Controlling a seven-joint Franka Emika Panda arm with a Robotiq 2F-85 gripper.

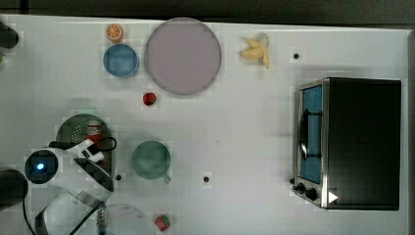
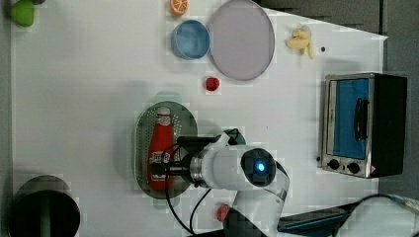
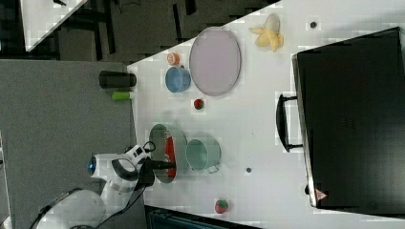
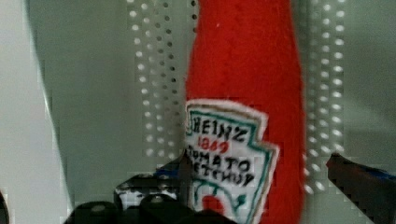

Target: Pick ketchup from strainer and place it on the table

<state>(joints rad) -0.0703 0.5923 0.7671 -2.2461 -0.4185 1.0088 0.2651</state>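
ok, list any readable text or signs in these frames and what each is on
"HEINZ": label of the ketchup, top line.
"1869": same label, red; digits fuzzy, best reading.
"TOMATO KETCHUP": same label, below.
Triangle warning sign: corner of the toaster oven; symbol too small to read.
Oven knob markings: unreadable.

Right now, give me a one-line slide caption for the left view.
Open gripper poised at the ketchup lying in the strainer, label end nearest the arm.

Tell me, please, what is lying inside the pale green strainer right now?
The ketchup lies flat inside the strainer, white cap toward the left view's top, label up. The open gripper covers its lower end and part of the perforated bottom.
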